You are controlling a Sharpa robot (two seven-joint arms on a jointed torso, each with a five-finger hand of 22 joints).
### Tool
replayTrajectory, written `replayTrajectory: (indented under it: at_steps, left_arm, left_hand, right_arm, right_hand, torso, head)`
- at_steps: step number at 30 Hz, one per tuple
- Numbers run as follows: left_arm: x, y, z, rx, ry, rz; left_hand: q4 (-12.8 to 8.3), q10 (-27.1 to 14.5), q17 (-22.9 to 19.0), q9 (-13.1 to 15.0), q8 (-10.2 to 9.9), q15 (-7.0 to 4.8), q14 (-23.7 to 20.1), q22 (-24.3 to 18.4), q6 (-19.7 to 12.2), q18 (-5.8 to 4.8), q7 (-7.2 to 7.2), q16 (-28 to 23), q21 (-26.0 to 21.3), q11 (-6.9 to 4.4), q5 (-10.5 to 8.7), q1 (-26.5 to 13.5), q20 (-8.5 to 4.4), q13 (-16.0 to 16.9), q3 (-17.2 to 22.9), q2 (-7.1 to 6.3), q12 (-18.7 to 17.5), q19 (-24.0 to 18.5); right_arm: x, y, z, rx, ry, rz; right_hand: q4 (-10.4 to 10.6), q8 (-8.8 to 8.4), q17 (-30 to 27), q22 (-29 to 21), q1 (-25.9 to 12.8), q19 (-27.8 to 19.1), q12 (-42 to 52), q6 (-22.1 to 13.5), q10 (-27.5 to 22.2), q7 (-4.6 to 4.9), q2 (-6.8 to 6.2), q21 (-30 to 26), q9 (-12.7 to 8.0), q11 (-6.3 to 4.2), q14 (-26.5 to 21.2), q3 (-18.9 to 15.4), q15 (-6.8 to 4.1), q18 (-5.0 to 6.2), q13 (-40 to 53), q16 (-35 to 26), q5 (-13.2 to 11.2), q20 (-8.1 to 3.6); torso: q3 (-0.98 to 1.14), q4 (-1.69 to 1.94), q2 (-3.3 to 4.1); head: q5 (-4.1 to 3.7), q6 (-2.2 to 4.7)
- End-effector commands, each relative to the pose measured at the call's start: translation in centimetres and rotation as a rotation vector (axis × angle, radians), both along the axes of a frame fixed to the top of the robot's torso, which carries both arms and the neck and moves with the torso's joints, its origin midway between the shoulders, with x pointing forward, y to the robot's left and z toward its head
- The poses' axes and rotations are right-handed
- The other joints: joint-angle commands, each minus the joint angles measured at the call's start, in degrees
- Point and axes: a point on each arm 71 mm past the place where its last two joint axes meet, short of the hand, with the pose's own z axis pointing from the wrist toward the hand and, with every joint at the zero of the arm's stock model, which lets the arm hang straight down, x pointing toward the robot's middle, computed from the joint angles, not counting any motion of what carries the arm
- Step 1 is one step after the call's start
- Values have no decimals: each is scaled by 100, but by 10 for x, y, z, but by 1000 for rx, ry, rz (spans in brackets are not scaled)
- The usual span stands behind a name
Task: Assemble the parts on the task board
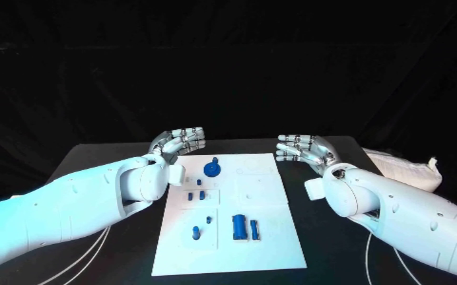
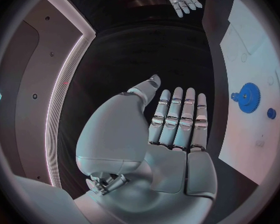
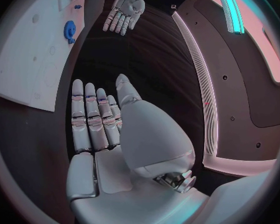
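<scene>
Left hand (image 1: 179, 141): released, fingers straight and held side by side, nothing in it. It hangs over the dark bench (image 1: 105, 159) just off the far left corner of the task board (image 1: 262, 232). The left wrist view shows the same flat palm (image 2: 174, 134) with the black surface under it.

Right hand (image 1: 303, 148): also released, fingers extended, holding nothing, over the bench beside the board's far right corner. The right wrist view confirms an unloaded palm (image 3: 99, 124).

The two hands face each other across the far end of the board, well apart.

Task board: white plate, lengthwise down the middle of the bench. Blue gear (image 1: 212, 167) at its far end, nearer the left hand. Small blue pegs (image 1: 195, 196) mid-board on the left side. A blue block (image 1: 239, 226) with a slim blue piece (image 1: 254, 227) just beside it towards the near end; two more small blue pieces (image 1: 197, 232) to their left.

Bench surface matt black. A white bundle (image 1: 409, 169) lies at its right edge. Behind the bench hangs a black drape (image 1: 228, 47).
</scene>
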Motion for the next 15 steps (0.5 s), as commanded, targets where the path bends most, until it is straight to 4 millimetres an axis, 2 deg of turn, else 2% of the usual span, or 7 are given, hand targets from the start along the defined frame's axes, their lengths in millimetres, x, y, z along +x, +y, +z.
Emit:
replayTrajectory:
  at_steps: [1,2,6,7,11,12,15]
  left_arm:
    - [-1,-2,0,4,-1,-1]
    - [-2,-3,1,10,-5,2]
    - [-6,-9,2,36,-23,16]
    - [-8,-11,3,45,-29,20]
    - [-18,-24,8,97,-71,49]
    - [-20,-27,10,110,-84,56]
    - [-28,-35,14,143,-117,77]
  left_hand:
    - [30,-1777,-554,-334,-575,-285,-1578,-898,-1685,-310,-299,-335,-325,-307,-253,-2385,-491,-310,-667,194,-213,-1146]
    - [30,-1990,-554,-334,-575,-321,-1770,-1007,-1886,-315,-332,-377,-325,-341,-253,-2677,-548,-310,-749,613,-245,-1282]
    - [30,-2538,-554,-334,-575,-409,-2255,-1284,-2408,-409,-428,-481,-325,-437,-253,-3411,-705,-310,-954,613,-686,-1635]
    - [30,-2621,-554,-334,-575,-422,-2329,-1325,-2486,-417,-443,-493,-325,-452,-253,-3521,-727,-310,-983,613,-686,-1690]
    - [30,-3131,-554,-334,-575,-503,-2782,-1582,-2972,-514,-530,-590,-325,-540,-253,-4204,-867,-310,-1175,613,-686,-2020]
    - [30,-3233,-554,-334,-575,-905,-2874,-1634,-3069,-533,-547,-609,-325,-558,-253,-4343,-899,-310,-1214,613,-686,-2085]
    - [30,-3477,-554,-334,-575,-905,-3088,-1756,-3297,-535,-950,-655,-325,-972,-253,-4668,-964,-310,-1304,613,-686,-2242]
  right_arm:
    - [-1,0,1,-10,-2,-5]
    - [-1,1,2,-5,-6,-11]
    - [-4,6,8,14,-23,-40]
    - [-5,8,10,19,-29,-50]
    - [-13,17,20,47,-54,-110]
    - [-15,19,22,52,-59,-126]
    - [-21,24,28,61,-69,-168]
  right_hand:
    - [-187,-316,-215,-568,-2729,-1634,-315,-1523,-1764,-357,-345,-382,-575,-303,-1862,558,-237,-293,-367,-303,-280,-406]
    - [-187,-316,-243,-636,-3046,-1824,-315,-1698,-1968,-398,-345,-428,-575,-338,-2078,558,-265,-293,-367,-303,-315,-454]
    - [-187,-316,-667,-811,-3888,-2332,-315,-2173,-2517,-509,-345,-547,-575,-433,-2657,558,-339,-389,-367,-303,-404,-582]
    - [-187,-316,-667,-838,-4013,-2408,-315,-2243,-2600,-526,-345,-566,-575,-447,-2743,558,-749,-389,-367,-303,-417,-600]
    - [-187,-316,-667,-998,-4790,-2874,-315,-2678,-3104,-629,-345,-673,-575,-534,-3274,558,-749,-452,-367,-303,-884,-716]
    - [-187,-316,-667,-1030,-4946,-2967,-315,-2765,-3205,-649,-345,-694,-575,-550,-3380,558,-749,-456,-367,-303,-884,-739]
    - [-187,-316,-667,-1104,-5306,-3184,-315,-2968,-3438,-697,-345,-746,-575,-953,-3627,558,-749,-513,-367,-303,-884,-793]
  torso:
    - [3,19,1]
    - [9,50,-5]
    - [36,202,-33]
    - [45,253,-42]
    - [81,457,-80]
    - [86,486,-85]
    - [96,540,-95]
  head:
    - [-6,-1]
    - [-23,19]
    - [-101,119]
    - [-128,152]
    - [-233,285]
    - [-248,304]
    - [-276,339]
